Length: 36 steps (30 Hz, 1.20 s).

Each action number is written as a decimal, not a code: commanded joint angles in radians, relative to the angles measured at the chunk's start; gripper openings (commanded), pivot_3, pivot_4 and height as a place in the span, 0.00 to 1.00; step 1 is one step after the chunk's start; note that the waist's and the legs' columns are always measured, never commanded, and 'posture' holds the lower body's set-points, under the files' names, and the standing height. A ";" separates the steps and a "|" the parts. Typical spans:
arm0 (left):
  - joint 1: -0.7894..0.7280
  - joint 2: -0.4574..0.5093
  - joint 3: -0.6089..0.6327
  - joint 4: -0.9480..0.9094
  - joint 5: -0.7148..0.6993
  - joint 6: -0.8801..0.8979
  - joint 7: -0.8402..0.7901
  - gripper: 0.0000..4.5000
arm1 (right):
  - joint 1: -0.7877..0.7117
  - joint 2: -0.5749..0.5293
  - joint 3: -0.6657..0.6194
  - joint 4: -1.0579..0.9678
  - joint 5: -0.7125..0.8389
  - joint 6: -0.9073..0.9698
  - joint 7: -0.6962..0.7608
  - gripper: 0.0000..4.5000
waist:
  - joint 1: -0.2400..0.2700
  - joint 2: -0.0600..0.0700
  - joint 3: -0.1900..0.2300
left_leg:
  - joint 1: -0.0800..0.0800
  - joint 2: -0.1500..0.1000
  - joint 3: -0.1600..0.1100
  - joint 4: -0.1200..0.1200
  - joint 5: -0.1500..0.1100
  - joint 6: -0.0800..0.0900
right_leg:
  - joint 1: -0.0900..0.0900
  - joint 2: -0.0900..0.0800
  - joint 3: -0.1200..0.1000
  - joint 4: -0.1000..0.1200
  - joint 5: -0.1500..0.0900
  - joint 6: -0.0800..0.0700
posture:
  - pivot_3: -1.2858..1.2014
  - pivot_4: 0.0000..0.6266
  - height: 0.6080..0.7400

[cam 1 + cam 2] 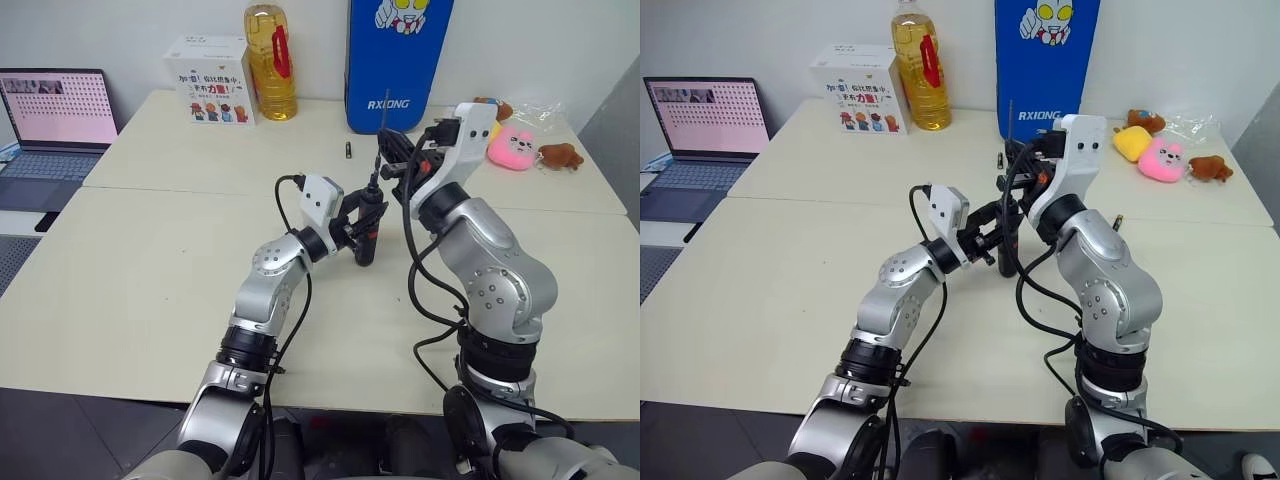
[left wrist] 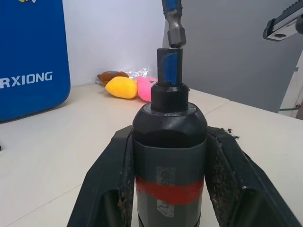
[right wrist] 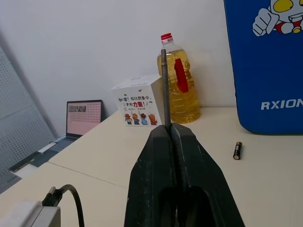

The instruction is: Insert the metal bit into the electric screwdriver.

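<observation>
Both grippers are clamped: left gripper (image 2: 170,189) holds the electric screwdriver (image 2: 169,142), right gripper (image 3: 171,130) the metal bit (image 3: 164,85); seating the bit's end in the socket likely needs finer alignment.

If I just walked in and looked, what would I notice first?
Probably the two robot arms meeting over the middle of the table: the left gripper holds the electric screwdriver upright, and the right gripper pinches the metal bit right above its tip. Behind them, at the table's far edge, stand a big blue board and a bottle of yellow oil.
</observation>
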 commanded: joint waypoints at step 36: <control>-0.010 0.049 0.017 -0.080 -0.116 0.053 -0.205 0.37 | 0.022 -0.270 -0.066 0.003 0.314 -0.028 0.243 0.00 | 0.001 0.000 0.000 | 0.000 0.000 0.000 0.000 0.000 0.000 | 0.000 0.000 0.000 -0.001 0.000 0.000 | 0.52 0.24 1.00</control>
